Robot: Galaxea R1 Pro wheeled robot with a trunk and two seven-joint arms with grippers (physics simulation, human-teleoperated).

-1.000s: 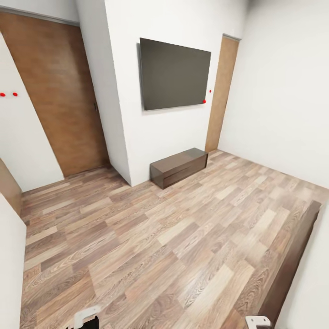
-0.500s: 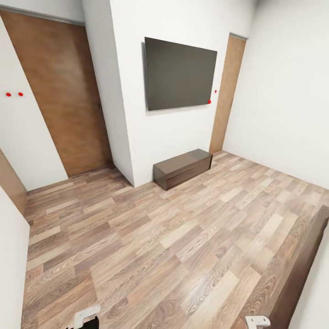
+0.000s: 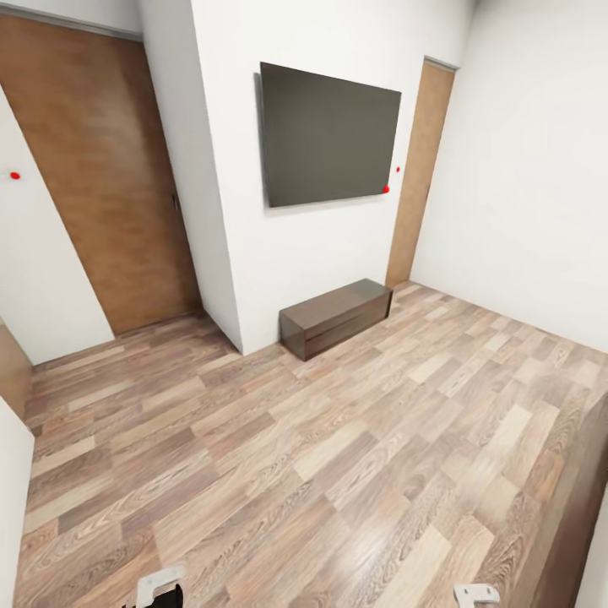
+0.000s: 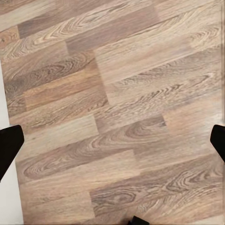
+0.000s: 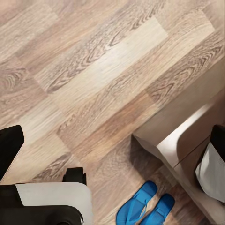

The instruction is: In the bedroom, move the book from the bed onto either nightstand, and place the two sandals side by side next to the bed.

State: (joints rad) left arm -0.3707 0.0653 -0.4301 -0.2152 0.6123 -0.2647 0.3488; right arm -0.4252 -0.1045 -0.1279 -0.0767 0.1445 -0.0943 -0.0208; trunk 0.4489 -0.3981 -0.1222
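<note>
The two blue sandals (image 5: 143, 206) lie side by side on the wood floor, close to the corner of the bed frame (image 5: 185, 136). My right gripper (image 5: 112, 145) hangs open above the floor, with the sandals low in its view, roughly midway between its fingers. My left gripper (image 4: 112, 143) is open over bare planks. In the head view the bed's dark frame (image 3: 578, 498) runs along the lower right edge, and bits of the left gripper (image 3: 159, 584) and right gripper (image 3: 475, 594) poke in at the bottom. The book and the nightstand are out of view.
A long low dark bench cabinet (image 3: 335, 317) stands against the wall under a black wall screen (image 3: 328, 135). Brown doors sit at the left (image 3: 101, 186) and in the far corner (image 3: 422, 169). Wood-plank floor (image 3: 279, 439) stretches between me and them.
The whole head view has shifted a little, so the camera moved: the cabinet and screen sit slightly further left and the bed frame nearer the right edge. Nothing in the room has moved.
</note>
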